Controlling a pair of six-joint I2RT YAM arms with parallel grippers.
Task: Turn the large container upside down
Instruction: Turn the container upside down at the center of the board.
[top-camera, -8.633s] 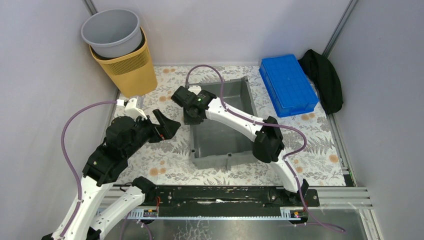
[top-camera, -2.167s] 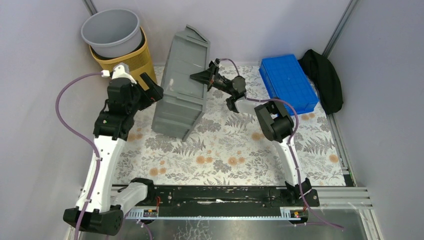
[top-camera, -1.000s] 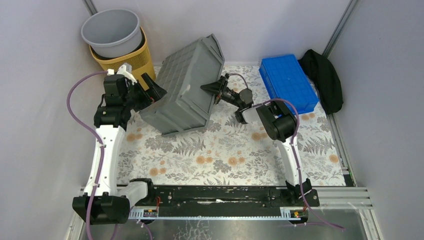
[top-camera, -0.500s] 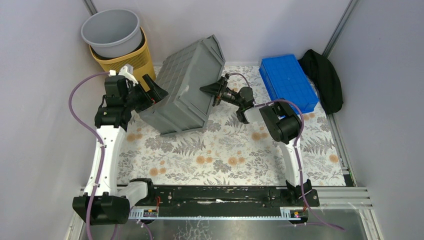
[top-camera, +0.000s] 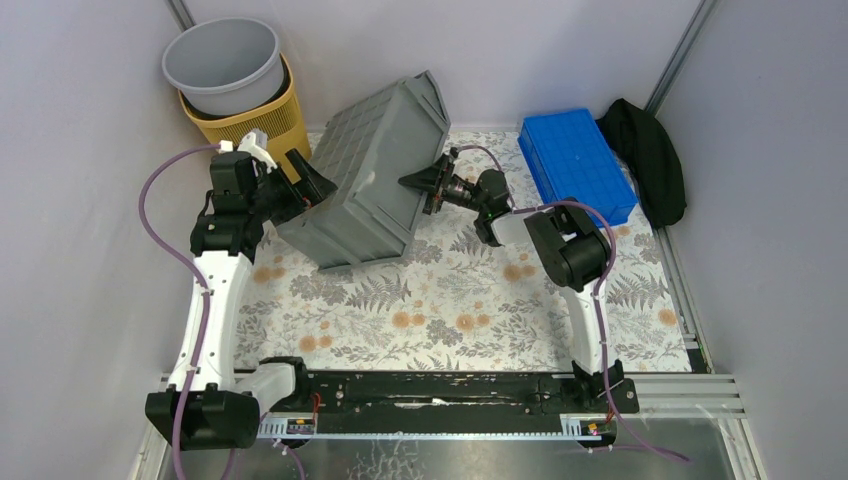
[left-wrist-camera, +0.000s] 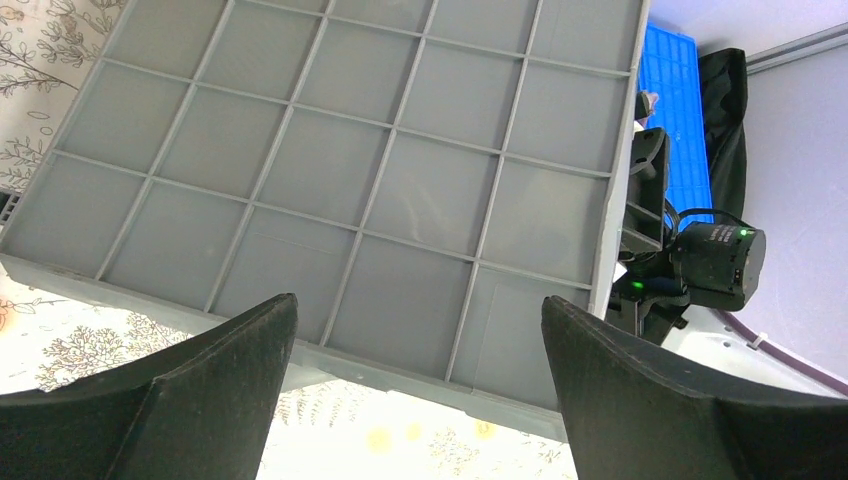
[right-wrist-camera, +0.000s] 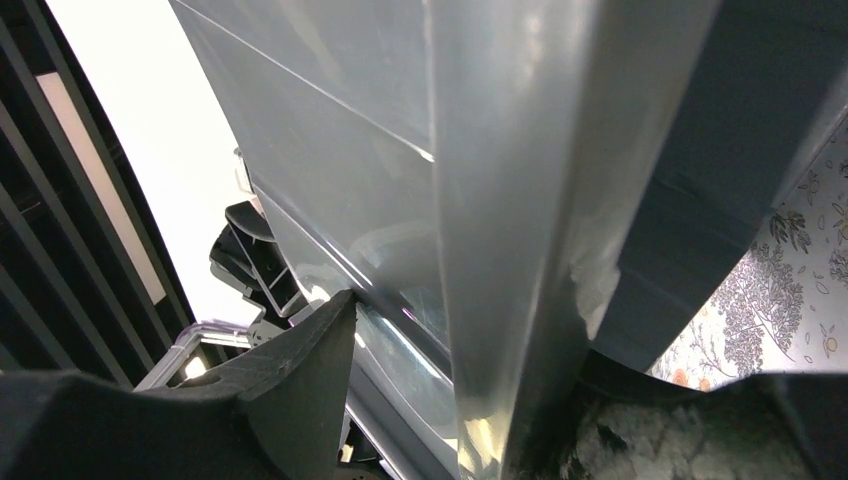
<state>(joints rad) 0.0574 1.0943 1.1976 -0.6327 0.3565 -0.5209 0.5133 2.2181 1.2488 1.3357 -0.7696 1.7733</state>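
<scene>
Lifted large container (top-camera: 375, 170) off its flat, open-side-up spot in the middle of the worktop (top-camera: 450, 320), stood it on edge, then tipped it past vertical so the gridded underside now faces up and to the left. Swung left pincer (top-camera: 312, 185) across at about the same height to just beside that underside, jaws spread wide. Carried right pincer (top-camera: 420, 185) from the far-left rim corner, riding up with the rim to the right-hand side, clamped across it; over the last second, only nudged the right elbow a little further right.
</scene>
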